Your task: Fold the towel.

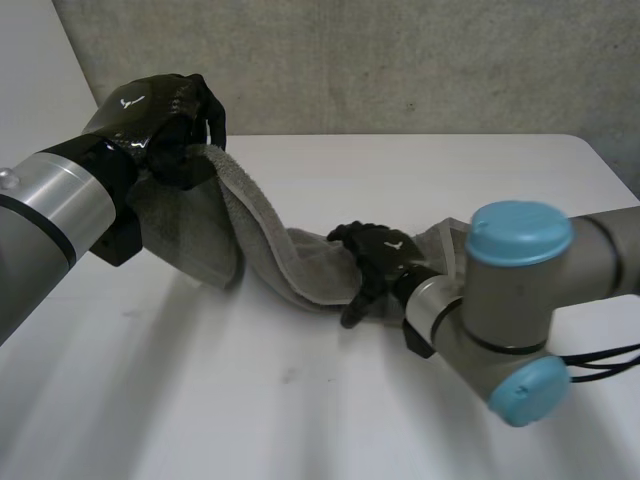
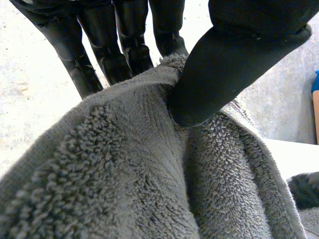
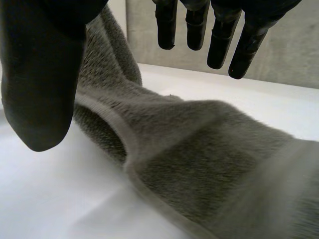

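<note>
As the left hand pinches one end of the towel between thumb and fingers, raised at far left, the cloth sags down to the table. The right hand sits over its middle, fingers loosely spread and holding nothing, likely to grasp it.
</note>
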Available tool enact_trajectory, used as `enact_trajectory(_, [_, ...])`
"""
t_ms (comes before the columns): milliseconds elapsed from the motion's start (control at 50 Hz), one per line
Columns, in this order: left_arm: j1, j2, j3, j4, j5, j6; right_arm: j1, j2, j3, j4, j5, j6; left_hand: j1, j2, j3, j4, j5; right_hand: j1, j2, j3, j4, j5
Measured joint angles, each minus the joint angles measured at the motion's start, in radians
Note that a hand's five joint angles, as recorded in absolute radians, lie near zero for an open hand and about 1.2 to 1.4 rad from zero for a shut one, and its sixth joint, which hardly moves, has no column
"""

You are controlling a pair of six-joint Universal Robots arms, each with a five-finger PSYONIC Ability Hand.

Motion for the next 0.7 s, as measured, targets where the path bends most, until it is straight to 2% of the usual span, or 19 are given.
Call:
enact_trajectory(140, [-0.001,0.0,0.001,0.0,0.0,-0.002,0.032,0.124,-0.087,-0.05,0.03,0.036,0.0,0.0,0.0,0.0,0.0,0.014,0.008,0.011,0.005,0.013])
enact_trajectory(280, [0.001,-0.001,0.002,0.0,0.0,-0.004,0.048,0.211,-0.149,-0.088,0.143,0.033,0.0,0.0,0.0,0.0,0.0,0.275,0.268,0.284,0.256,0.292])
enact_trajectory(380, [0.007,-0.003,0.0,-0.002,0.0,-0.004,0.041,0.203,-0.15,-0.127,0.241,0.012,0.0,0.0,0.0,0.0,0.0,0.329,0.309,0.327,0.3,0.337])
enact_trajectory(520, [0.016,-0.008,-0.013,-0.001,0.001,0.0,-0.003,0.149,-0.123,-0.139,0.263,0.0,0.0,0.0,0.0,0.0,0.0,0.339,0.309,0.336,0.311,0.348])
enact_trajectory(540, [0.016,-0.009,-0.014,0.0,0.001,0.001,-0.007,0.145,-0.121,-0.139,0.261,0.0,0.0,0.0,0.0,0.0,0.0,0.395,0.351,0.38,0.355,0.394])
enact_trajectory(560, [0.018,-0.009,-0.018,0.001,0.001,0.002,-0.014,0.138,-0.116,-0.138,0.254,-0.001,0.0,0.0,0.0,0.0,0.0,0.543,0.525,0.544,0.505,0.542])
enact_trajectory(580, [0.019,-0.009,-0.02,0.001,0.001,0.003,-0.018,0.134,-0.113,-0.137,0.251,-0.001,0.0,0.0,0.0,0.0,0.0,0.625,0.612,0.607,0.582,0.618])
enact_trajectory(620, [0.022,-0.01,-0.03,0.002,0.001,0.004,-0.031,0.12,-0.101,-0.135,0.235,-0.001,0.0,0.0,0.0,0.0,0.0,0.936,0.93,0.928,0.907,0.941])
enact_trajectory(660, [0.026,-0.011,-0.038,0.003,0.001,0.005,-0.042,0.105,-0.09,-0.135,0.224,-0.002,0.0,0.0,0.0,0.0,0.0,1.084,1.069,1.07,1.05,1.086])
enact_trajectory(700, [0.031,-0.012,-0.044,0.004,0.001,0.007,-0.054,0.084,-0.081,-0.135,0.217,-0.005,0.0,0.0,0.0,0.0,0.0,1.102,1.079,1.097,1.08,1.108])
